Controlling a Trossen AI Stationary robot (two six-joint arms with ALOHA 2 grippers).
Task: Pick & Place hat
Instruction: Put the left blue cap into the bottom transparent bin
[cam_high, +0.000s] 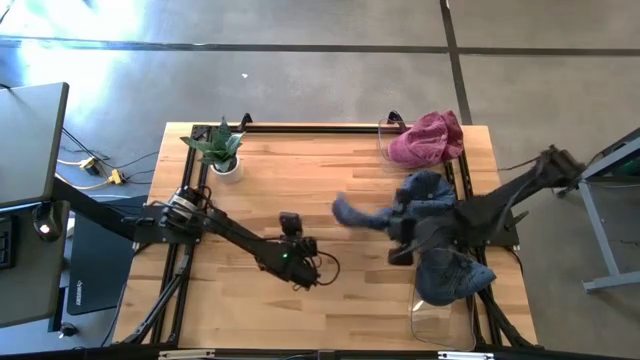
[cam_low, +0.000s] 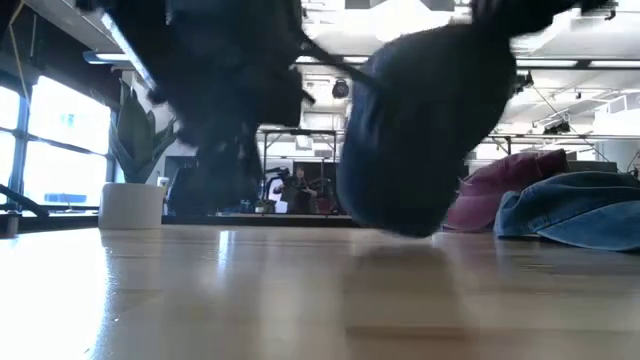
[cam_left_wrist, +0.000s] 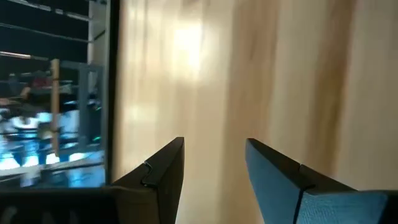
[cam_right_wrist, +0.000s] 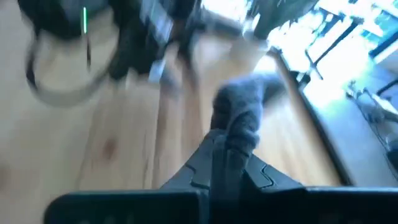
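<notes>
Carrying the blue-grey hat (cam_high: 358, 213) pinched in our right gripper (cam_high: 392, 222), we have lifted it; placing remains, left gripper (cam_left_wrist: 214, 168) spread.

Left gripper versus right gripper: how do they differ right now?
The left gripper is open and empty over bare table; the right gripper is shut on a dark blue-grey hat. In the high view the left gripper sits toward the table's front middle, while the right gripper reaches in from the right side, its fingers below and left of the pink hat. Both are over the table.
</notes>
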